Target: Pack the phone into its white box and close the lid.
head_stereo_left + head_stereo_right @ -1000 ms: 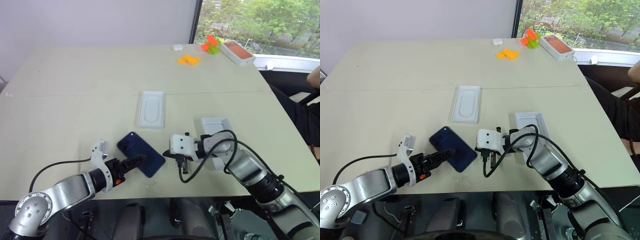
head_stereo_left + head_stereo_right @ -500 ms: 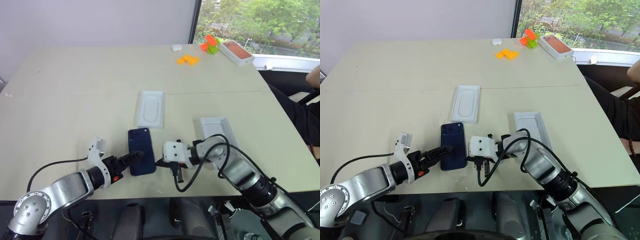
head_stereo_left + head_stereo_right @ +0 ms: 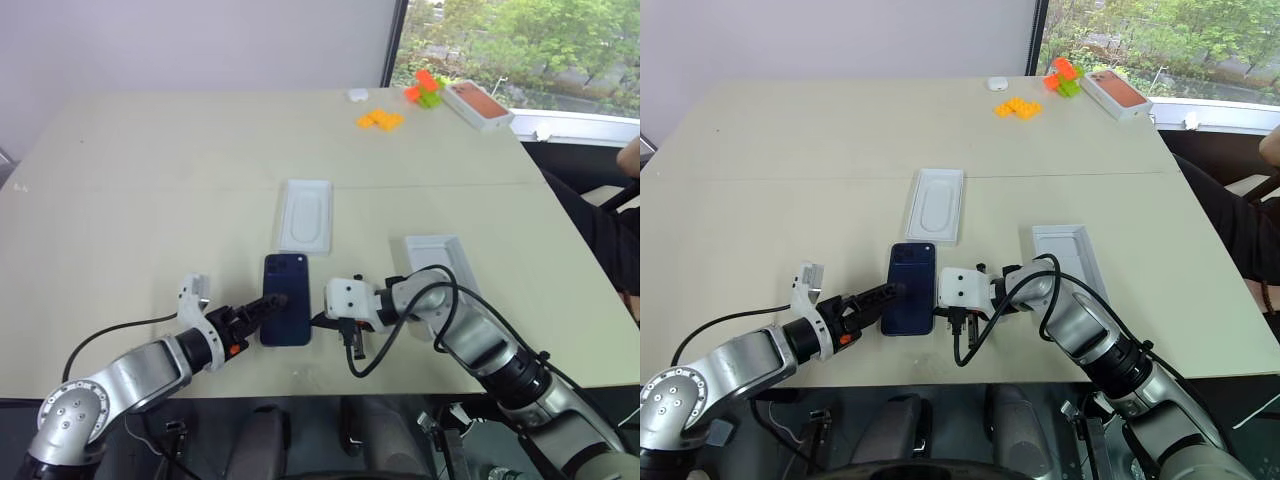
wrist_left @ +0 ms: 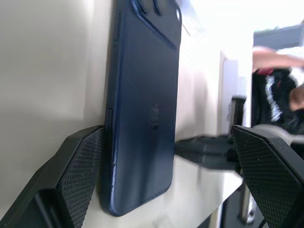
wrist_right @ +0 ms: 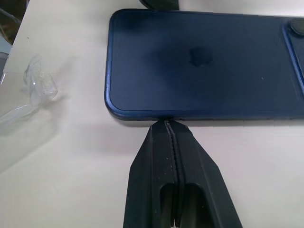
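Phone (image 3: 287,312) lies flat on the worktop (image 3: 150,180), back up, long axis running away from the robot, squarely between both sets of fingers. Left fingers (image 3: 272,302), spread wide, straddle one long edge; right fingers (image 5: 172,137), pressed together, touch the opposite edge.

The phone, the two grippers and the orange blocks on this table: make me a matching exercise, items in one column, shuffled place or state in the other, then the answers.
Items
1. phone
2. left gripper
3. right gripper
4. orange blocks

Descriptions
A. far side of the table, near the window
B. fingers shut, tip at the phone's long edge
C. lying back up between the two grippers
D. fingers wide open, one against the phone's edge

Pairs: 1-C, 2-D, 3-B, 4-A
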Controlling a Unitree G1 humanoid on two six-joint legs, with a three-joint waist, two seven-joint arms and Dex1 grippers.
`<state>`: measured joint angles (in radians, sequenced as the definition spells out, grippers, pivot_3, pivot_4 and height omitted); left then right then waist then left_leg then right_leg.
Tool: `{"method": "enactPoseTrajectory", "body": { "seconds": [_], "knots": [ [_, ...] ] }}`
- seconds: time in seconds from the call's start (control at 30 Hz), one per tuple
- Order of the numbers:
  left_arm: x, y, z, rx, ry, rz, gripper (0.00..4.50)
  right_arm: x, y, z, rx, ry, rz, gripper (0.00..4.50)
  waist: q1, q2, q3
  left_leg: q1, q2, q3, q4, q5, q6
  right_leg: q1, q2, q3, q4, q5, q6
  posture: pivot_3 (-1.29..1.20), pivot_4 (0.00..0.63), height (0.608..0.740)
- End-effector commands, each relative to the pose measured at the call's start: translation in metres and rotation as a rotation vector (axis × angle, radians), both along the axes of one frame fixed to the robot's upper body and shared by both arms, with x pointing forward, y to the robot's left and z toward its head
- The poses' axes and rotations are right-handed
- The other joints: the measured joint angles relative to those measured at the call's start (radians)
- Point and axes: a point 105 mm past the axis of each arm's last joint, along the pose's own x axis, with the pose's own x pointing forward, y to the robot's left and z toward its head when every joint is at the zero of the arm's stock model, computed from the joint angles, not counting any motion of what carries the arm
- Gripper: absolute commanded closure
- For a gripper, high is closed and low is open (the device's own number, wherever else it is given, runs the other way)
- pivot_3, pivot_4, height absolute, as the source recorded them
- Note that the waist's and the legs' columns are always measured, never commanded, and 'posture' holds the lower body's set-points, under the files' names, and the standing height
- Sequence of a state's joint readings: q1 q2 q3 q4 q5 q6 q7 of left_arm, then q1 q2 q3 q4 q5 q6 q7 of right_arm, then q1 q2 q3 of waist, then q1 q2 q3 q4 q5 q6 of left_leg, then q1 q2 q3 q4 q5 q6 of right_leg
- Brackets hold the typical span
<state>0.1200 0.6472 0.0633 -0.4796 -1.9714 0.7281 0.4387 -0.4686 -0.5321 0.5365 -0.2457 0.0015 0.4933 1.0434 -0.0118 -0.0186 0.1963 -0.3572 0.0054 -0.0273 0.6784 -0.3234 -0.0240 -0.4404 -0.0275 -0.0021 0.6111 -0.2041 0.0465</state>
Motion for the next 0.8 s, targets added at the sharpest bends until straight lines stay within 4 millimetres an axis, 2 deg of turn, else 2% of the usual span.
{"method": "enactPoseTrajectory", "body": {
  "seconds": [0.03, 0.37, 0.63, 0.73, 0.8],
  "knots": [
    [-0.0029, -0.0076, 0.0050, -0.013, -0.026, -0.045, 0.03, -0.0003, 0.0044, 0.0075, 0.028, -0.033, 0.009, 4.50, 0.000, 0.000, 0.000, 0.000, 0.000, 0.000, 0.000, 0.000, 0.000, 0.000, 0.000, 0.000, 0.000, 0.000, 0.000, 0.00, 0.150, 0.740],
    [-0.0125, -0.0176, 0.0066, 0.013, -0.043, -0.155, 0.03, 0.0045, -0.0013, 0.0087, 0.024, -0.048, -0.019, 4.50, -0.001, 0.000, 0.000, -0.001, -0.001, 0.000, 0.000, 0.000, 0.000, 0.000, -0.001, 0.000, 0.000, 0.000, 0.000, 0.00, 0.150, 0.740],
    [-0.0055, -0.0133, 0.0060, -0.027, -0.038, -0.104, 0.03, 0.0067, -0.0024, 0.0099, 0.026, -0.056, -0.029, 4.50, 0.000, 0.000, 0.000, -0.001, -0.001, 0.000, 0.000, 0.000, 0.000, -0.001, -0.001, 0.000, -0.001, 0.000, 0.000, 0.00, 0.150, 0.740],
    [-0.0067, -0.0133, 0.0054, -0.024, -0.036, -0.110, 0.84, 0.0066, -0.0025, 0.0102, 0.026, -0.057, -0.030, 4.50, 0.000, 0.000, 0.000, -0.001, -0.001, 0.000, 0.000, 0.000, 0.000, -0.001, -0.001, 0.000, -0.001, 0.000, 0.000, 0.00, 0.150, 0.740],
    [-0.0072, -0.0131, 0.0070, -0.027, -0.044, -0.113, 1.83, 0.0065, -0.0026, 0.0105, 0.026, -0.059, -0.031, 4.50, 0.000, 0.000, 0.000, -0.001, -0.001, 0.000, 0.000, 0.000, 0.000, -0.001, -0.001, 0.000, -0.001, 0.000, 0.000, 0.00, 0.150, 0.740]
  ]
}}
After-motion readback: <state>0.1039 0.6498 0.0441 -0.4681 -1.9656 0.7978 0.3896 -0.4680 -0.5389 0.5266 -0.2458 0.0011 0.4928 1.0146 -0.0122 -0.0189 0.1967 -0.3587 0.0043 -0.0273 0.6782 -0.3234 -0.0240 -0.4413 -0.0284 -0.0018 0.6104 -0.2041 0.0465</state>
